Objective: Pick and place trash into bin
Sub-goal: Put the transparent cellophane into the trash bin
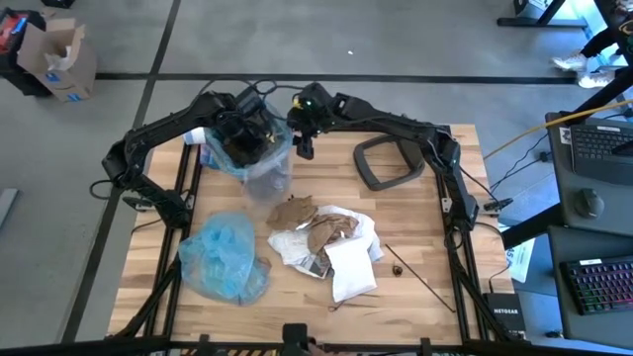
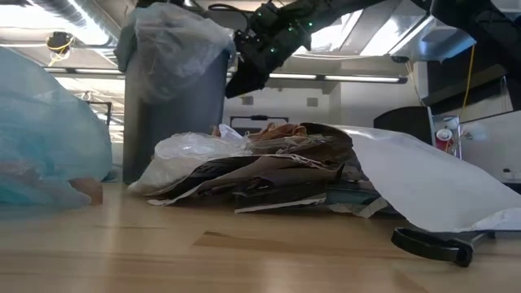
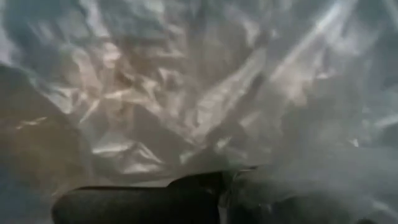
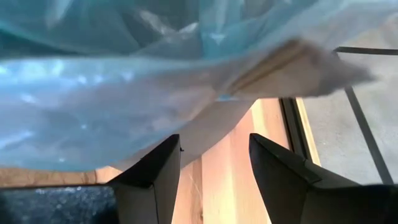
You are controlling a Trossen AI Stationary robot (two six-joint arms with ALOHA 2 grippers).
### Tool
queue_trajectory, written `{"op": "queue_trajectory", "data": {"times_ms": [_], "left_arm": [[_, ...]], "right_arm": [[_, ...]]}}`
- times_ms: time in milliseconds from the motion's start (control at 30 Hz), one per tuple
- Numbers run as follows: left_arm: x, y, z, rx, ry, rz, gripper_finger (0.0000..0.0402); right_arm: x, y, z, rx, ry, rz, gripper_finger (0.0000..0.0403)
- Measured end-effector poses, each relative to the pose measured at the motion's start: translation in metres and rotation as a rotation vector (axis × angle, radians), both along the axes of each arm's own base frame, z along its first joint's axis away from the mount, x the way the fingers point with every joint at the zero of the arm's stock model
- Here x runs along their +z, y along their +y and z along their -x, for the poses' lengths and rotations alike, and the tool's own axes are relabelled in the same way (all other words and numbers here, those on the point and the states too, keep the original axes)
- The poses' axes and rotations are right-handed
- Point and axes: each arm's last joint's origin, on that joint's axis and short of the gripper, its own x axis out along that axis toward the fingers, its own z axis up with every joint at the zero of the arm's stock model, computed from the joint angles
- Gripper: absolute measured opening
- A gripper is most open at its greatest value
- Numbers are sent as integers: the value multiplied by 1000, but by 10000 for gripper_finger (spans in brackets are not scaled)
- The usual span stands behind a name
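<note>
Hovering beside the dark grey tapered plastic bin (image 1: 259, 158), your right gripper (image 1: 304, 146) is part open and empty, left gripper (image 1: 240, 138) pinched shut inside it: lift straight, sparing the light blue liner (image 2: 175, 37).

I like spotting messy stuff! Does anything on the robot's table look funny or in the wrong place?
Yes. The bin's grey lid lies off on the table, a blue bag sits loose by the front-left corner, and the trash pile is spread in the middle. The left gripper is down inside the bin.
</note>
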Motion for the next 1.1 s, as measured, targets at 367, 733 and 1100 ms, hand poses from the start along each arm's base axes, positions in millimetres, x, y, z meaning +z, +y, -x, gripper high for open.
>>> {"op": "queue_trajectory", "data": {"times_ms": [367, 733, 1100], "left_arm": [[10, -4, 6, -39, -48, -55, 70], [80, -30, 38, -35, -213, -190, 154], [97, -43, 63, 75, -53, -277, 157]], "right_arm": [[-2, 2, 1, -15, 29, 5, 184], [-4, 3, 2, -6, 55, 4, 184], [-4, 3, 2, -4, 54, 6, 184]]}}
